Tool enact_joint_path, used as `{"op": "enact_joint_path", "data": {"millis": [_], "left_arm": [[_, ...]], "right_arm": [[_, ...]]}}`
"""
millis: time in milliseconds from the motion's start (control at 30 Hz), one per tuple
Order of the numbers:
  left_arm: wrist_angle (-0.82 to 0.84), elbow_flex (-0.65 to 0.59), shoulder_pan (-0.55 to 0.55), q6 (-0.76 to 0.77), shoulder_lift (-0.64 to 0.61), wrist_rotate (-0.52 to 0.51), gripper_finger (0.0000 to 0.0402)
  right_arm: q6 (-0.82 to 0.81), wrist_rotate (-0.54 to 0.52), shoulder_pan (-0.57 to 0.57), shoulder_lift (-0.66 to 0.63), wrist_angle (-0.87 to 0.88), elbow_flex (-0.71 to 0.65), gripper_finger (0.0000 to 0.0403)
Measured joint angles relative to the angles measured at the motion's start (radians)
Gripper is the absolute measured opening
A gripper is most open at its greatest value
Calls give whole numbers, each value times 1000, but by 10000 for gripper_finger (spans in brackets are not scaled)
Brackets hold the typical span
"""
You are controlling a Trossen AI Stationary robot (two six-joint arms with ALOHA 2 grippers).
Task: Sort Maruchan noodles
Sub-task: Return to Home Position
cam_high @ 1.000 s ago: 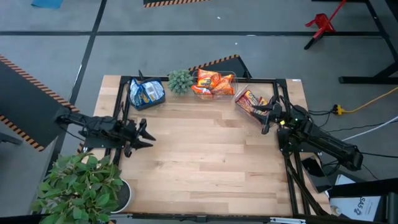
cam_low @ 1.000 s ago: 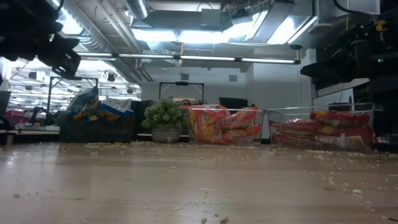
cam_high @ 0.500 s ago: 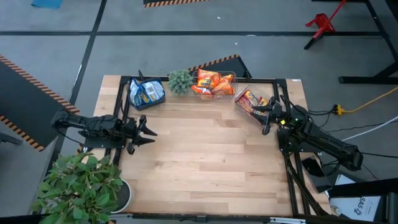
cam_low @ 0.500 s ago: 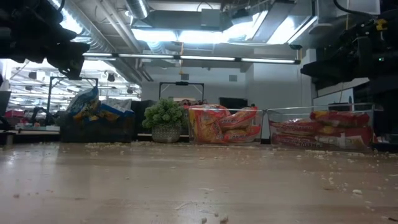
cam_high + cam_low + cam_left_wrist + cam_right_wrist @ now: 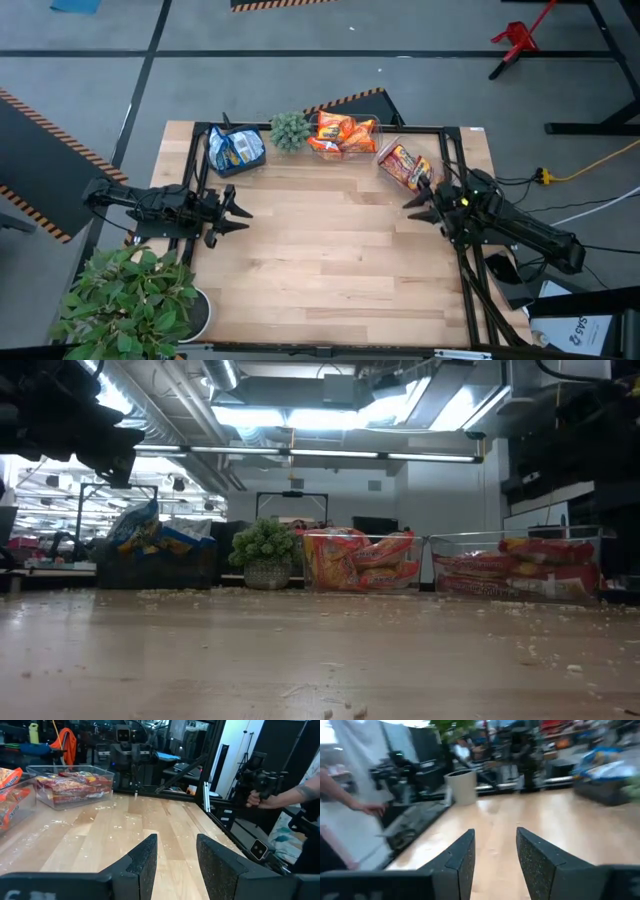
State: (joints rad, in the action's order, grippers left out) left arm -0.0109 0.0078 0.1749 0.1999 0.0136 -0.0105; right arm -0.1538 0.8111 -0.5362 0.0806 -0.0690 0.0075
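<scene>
All the Maruchan noodles lie in three bins along the table's far edge. Blue-and-white packets (image 5: pixel 235 150) (image 5: pixel 150 535) are far left, orange ones (image 5: pixel 345 133) (image 5: pixel 360 560) (image 5: pixel 7 790) in the middle, and red ones (image 5: pixel 403 165) (image 5: pixel 520 570) (image 5: pixel 75 785) far right. My left gripper (image 5: pixel 235 212) (image 5: pixel 175 865) hovers open over the table's left side, pointing right. My right gripper (image 5: pixel 418 205) (image 5: pixel 495 860) hovers open just near of the red bin, pointing left across the table. Neither holds anything.
A small green plant (image 5: pixel 290 130) (image 5: pixel 265 550) stands between the blue and orange bins. A big potted plant (image 5: pixel 135 300) sits at the near left corner. Crumbs dot the bare wooden table top (image 5: pixel 330 250). A person's arm (image 5: pixel 290 797) shows beyond the near edge.
My right gripper has drawn back from the red bin toward the near edge and swung round, from facing the bin to pointing left across the table. My left gripper shifted slightly right and toward the far edge, then held still. The packets stayed put.
</scene>
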Motion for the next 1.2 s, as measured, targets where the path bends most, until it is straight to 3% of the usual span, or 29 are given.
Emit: {"op": "enact_joint_path", "data": {"millis": [200,400,700,1200], "left_arm": [[0,0,0,0,0,0,133],[0,0,0,0,0,0,133],[0,0,0,0,0,-1,133],[-1,0,0,0,0,-2,133]], "right_arm": [[-129,77,0,-5,7,0,134],[-188,228,38,-73,27,0,134],[-76,-104,240,-72,-5,0,134],[2,-112,281,-45,-6,0,134]]}}
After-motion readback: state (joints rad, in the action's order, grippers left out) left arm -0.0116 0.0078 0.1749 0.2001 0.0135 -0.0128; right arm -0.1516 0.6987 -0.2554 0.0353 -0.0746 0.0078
